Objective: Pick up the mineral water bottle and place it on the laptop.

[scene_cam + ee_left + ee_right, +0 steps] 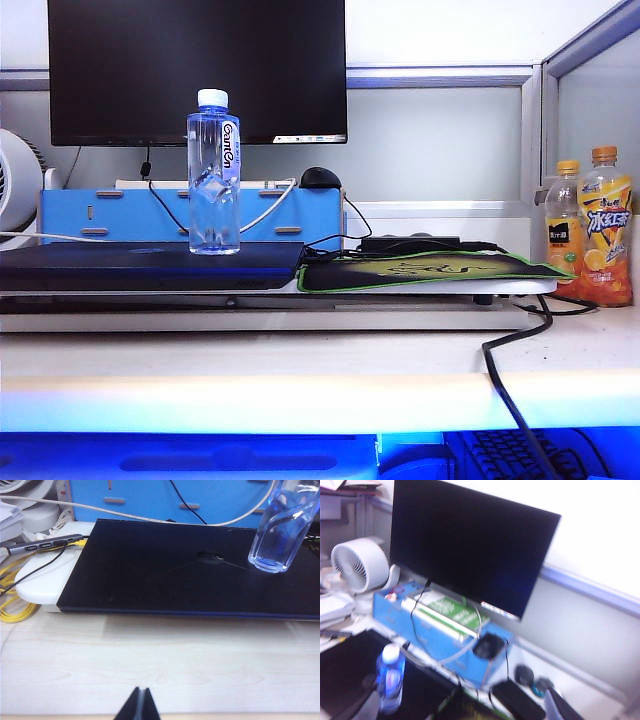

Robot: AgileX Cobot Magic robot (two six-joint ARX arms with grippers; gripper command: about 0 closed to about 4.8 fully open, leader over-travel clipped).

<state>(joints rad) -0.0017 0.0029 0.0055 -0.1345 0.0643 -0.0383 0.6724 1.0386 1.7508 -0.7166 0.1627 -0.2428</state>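
At the far left of the exterior view the laptop (140, 268) lies closed and flat, a dark slab on the desk; the mineral water bottle (213, 172) stands upright on its lid, toward the right end, free of any gripper, so the placing looks already done. The bottle is clear thin plastic with a white cap and seems full, so I judge it moderately heavy for its size, smooth and a little slippery, its walls likely to give under a hard squeeze; the straight body at mid-height looks the safest place to take it, the jaws closing across the part below the label. It is tall on a small base and could topple if nudged. Right of it the mouse pad (430, 270) lies flat, and two orange drink bottles (592, 228) stand at the far right. The left gripper (139, 705) hangs low over the bare desk before the laptop, its jaws pressed together and empty. The right gripper (555, 700) shows two blurred fingers, high above the desk; its jaws stand wide and carry nothing.
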